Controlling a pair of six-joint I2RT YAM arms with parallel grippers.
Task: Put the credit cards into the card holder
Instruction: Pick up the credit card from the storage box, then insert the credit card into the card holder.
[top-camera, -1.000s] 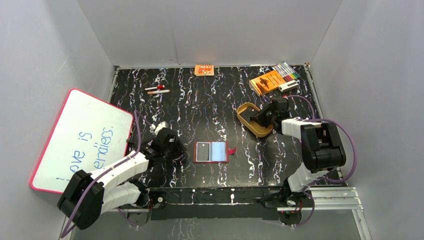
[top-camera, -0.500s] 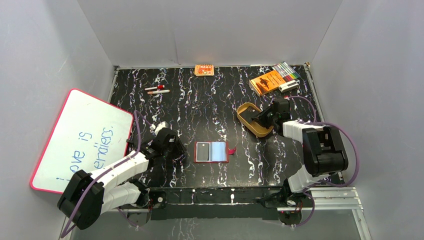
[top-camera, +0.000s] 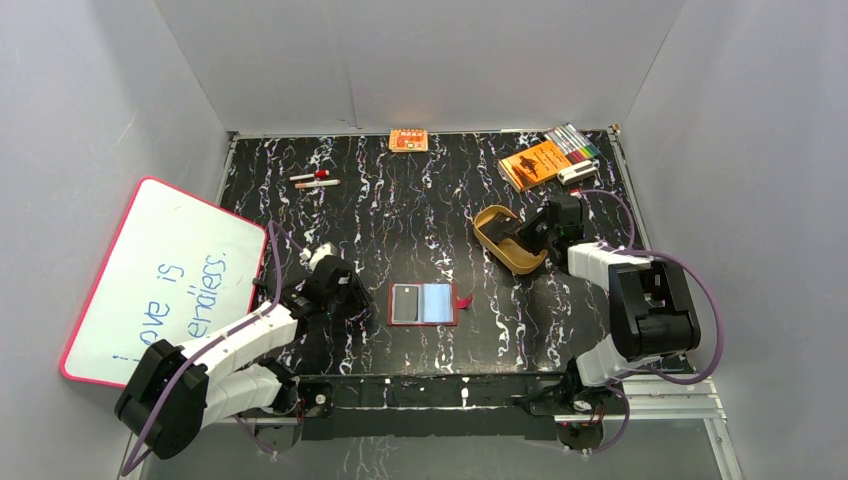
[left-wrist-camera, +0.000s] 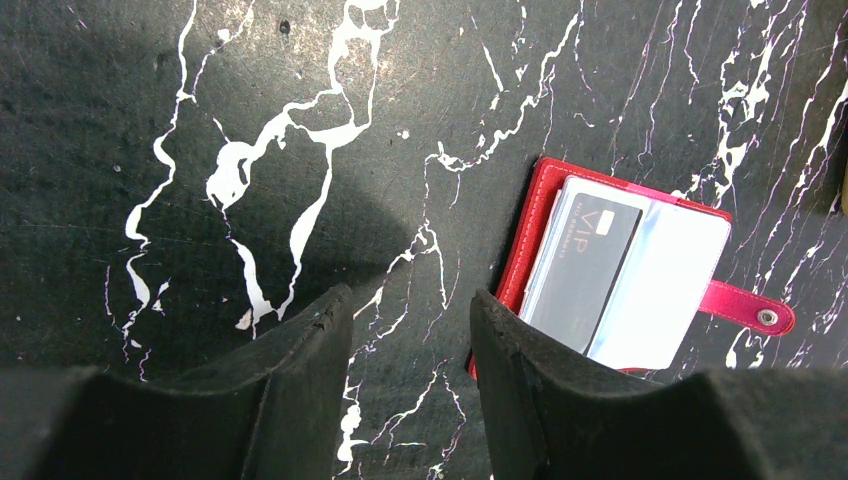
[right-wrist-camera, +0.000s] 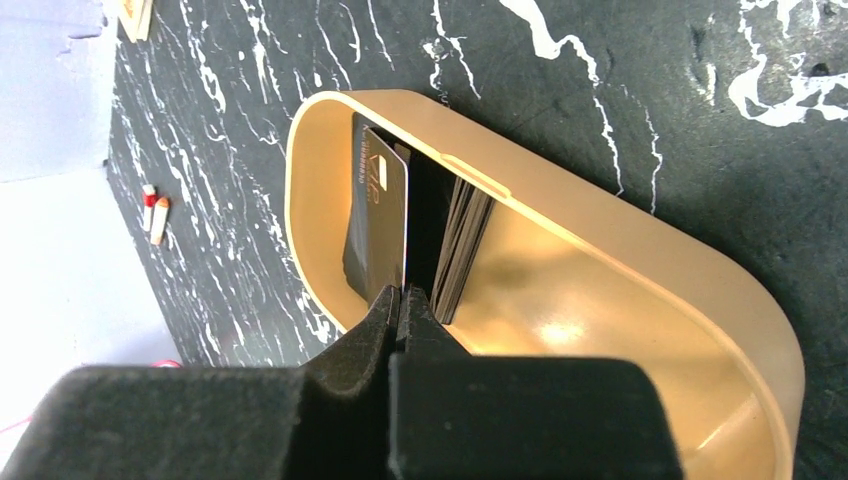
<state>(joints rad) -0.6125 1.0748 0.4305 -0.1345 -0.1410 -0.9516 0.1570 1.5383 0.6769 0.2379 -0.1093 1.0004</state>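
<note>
The red card holder (top-camera: 424, 304) lies open in the middle of the table, a dark card (left-wrist-camera: 585, 260) in its left clear sleeve, snap tab (left-wrist-camera: 750, 308) to the right. My left gripper (left-wrist-camera: 410, 340) is open and empty, just left of the holder's edge. My right gripper (right-wrist-camera: 403, 295) is shut on the edge of a dark credit card (right-wrist-camera: 378, 222) standing upright over the tan oval tray (right-wrist-camera: 620, 235). A stack of several more dark cards (right-wrist-camera: 462, 240) stands in the tray beside it. In the top view the right gripper (top-camera: 530, 235) is at the tray (top-camera: 497, 248).
An orange booklet (top-camera: 533, 163), markers (top-camera: 573, 141) and a small white object lie at the back right. A small orange notepad (top-camera: 408, 140) sits at the back wall. Two small pens (top-camera: 315, 180) lie back left. A whiteboard (top-camera: 160, 280) leans at the left.
The right arm has shifted slightly toward the front right at the tray. The left arm and the card holder have not moved.
</note>
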